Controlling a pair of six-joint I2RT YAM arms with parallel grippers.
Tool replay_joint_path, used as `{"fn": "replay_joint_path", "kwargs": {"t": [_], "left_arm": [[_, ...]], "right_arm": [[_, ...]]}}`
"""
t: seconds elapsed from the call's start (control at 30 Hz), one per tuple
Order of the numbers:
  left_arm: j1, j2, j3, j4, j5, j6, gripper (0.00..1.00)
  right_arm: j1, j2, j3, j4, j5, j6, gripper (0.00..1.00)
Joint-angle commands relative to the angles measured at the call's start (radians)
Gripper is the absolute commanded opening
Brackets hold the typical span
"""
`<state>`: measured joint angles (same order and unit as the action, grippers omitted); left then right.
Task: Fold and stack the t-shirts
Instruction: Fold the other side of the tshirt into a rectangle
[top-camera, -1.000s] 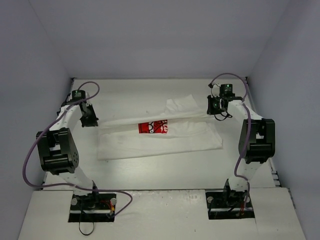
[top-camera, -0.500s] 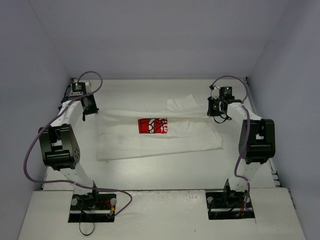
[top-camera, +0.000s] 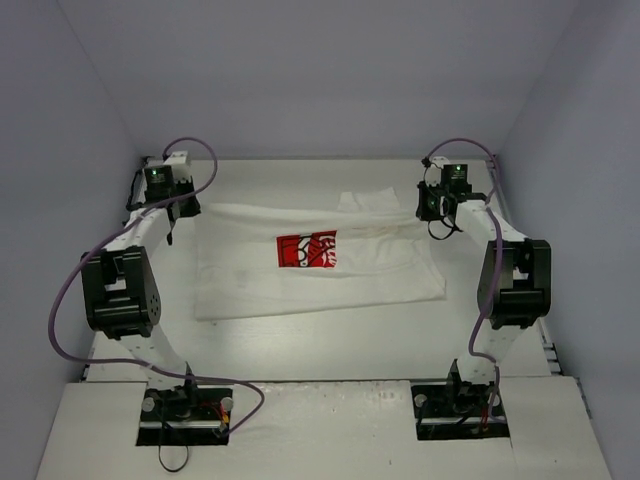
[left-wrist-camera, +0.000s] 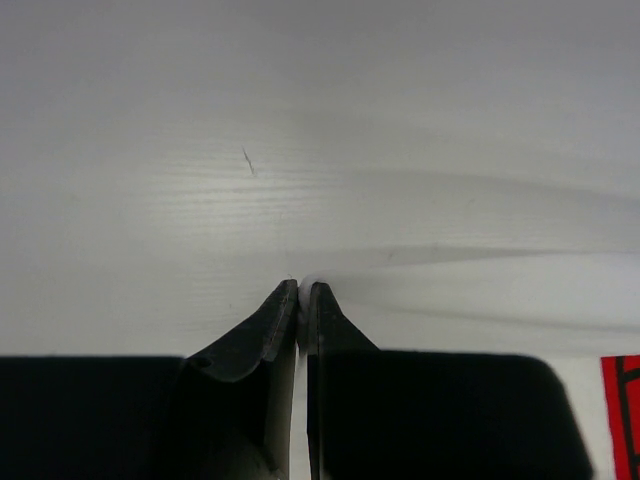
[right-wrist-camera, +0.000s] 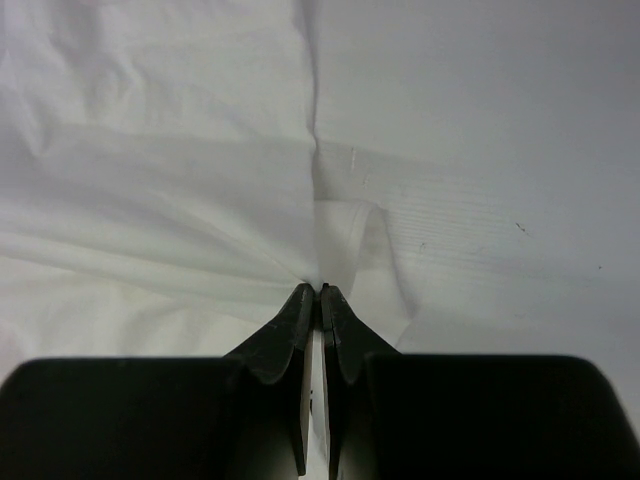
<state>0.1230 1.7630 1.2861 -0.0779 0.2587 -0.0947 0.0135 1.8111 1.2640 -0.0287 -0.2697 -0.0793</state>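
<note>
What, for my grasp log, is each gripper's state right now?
Left gripper: shut on the t-shirt, pinching its far left edge.
Right gripper: shut on the t-shirt, pinching its far right edge.

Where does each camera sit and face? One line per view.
Top external: above and behind, looking down on table, t-shirt, left arm and right arm.
Left wrist: on the left arm, looking past the left gripper at cloth and table.
Right wrist: on the right arm, looking past the right gripper at wrinkled cloth.
Shared: top and left wrist both show the red print.
</note>
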Motion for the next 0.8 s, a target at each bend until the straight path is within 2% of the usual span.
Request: {"fn": "replay_joint_path", "kwargs": {"t": [0.0, 0.2, 0.53, 0.77], "left_arm": [[0.01, -0.057, -0.09, 0.149, -0.001, 0.048, 0.0], [0.014, -0.112, -0.178, 0.181, 0.021, 0.063, 0.0], [0.019, -0.266, -0.282, 0.191, -0.026, 0.083, 0.0], [0.02, -0.308, -0.314, 0.185, 0.022, 0.065, 0.0]], "right_arm": [[-0.009, -0.036, -0.023, 0.065, 0.041, -0.011, 0.0], [-0.009, -0.076, -0.08, 0.081, 0.064, -0.011, 0.0], [-0.009, -0.16, -0.134, 0.089, 0.09, -0.016, 0.0], [-0.007, -0.198, -0.154, 0.092, 0.086, -0.002, 0.0]]}}
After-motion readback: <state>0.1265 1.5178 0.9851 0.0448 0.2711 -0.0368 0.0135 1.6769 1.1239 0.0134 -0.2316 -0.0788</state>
